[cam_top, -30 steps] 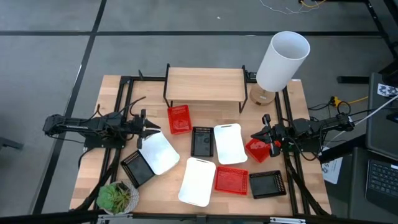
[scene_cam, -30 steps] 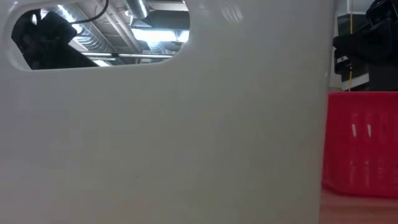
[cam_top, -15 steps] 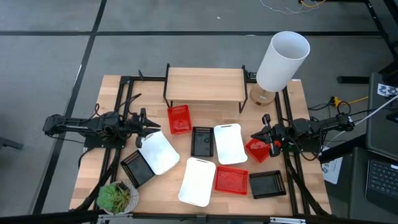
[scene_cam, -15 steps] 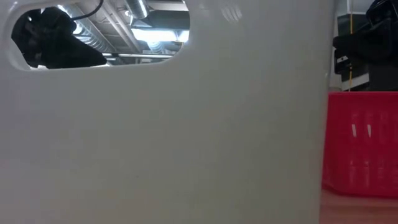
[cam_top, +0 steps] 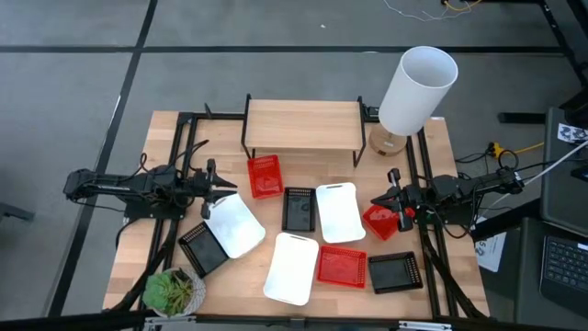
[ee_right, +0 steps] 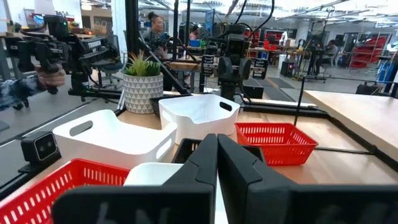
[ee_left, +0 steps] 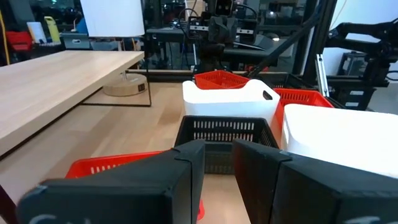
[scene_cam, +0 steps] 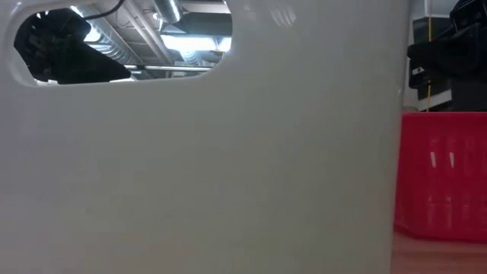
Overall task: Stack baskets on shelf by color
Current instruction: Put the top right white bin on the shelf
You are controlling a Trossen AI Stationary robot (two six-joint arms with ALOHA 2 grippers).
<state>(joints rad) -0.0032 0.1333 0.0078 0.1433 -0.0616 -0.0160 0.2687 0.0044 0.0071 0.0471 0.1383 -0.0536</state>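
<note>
Several baskets lie bottom-down on the wooden table in front of the shelf (cam_top: 303,127), which stands on thin black legs. Among them are a red basket (cam_top: 265,176), a black one (cam_top: 299,209) and a white one (cam_top: 339,212) in the middle. Another white basket (cam_top: 234,225) lies at the left and another red one (cam_top: 378,219) at the right. More lie along the near edge. My left gripper (cam_top: 230,191) (ee_left: 219,155) hovers level by the left white basket, a narrow gap between its fingers. My right gripper (cam_top: 375,199) (ee_right: 217,146) hovers shut by the right red basket.
A tall white cylinder lamp (cam_top: 418,90) stands right of the shelf. A potted plant (cam_top: 172,292) sits at the near left corner. In the low view a white basket's wall (scene_cam: 228,167) fills the picture, with a red basket (scene_cam: 441,175) beside it. A person shows far off in the room.
My left gripper has tilted up slightly, its fingertips rising a little, with no sideways move. The baskets have not moved.
</note>
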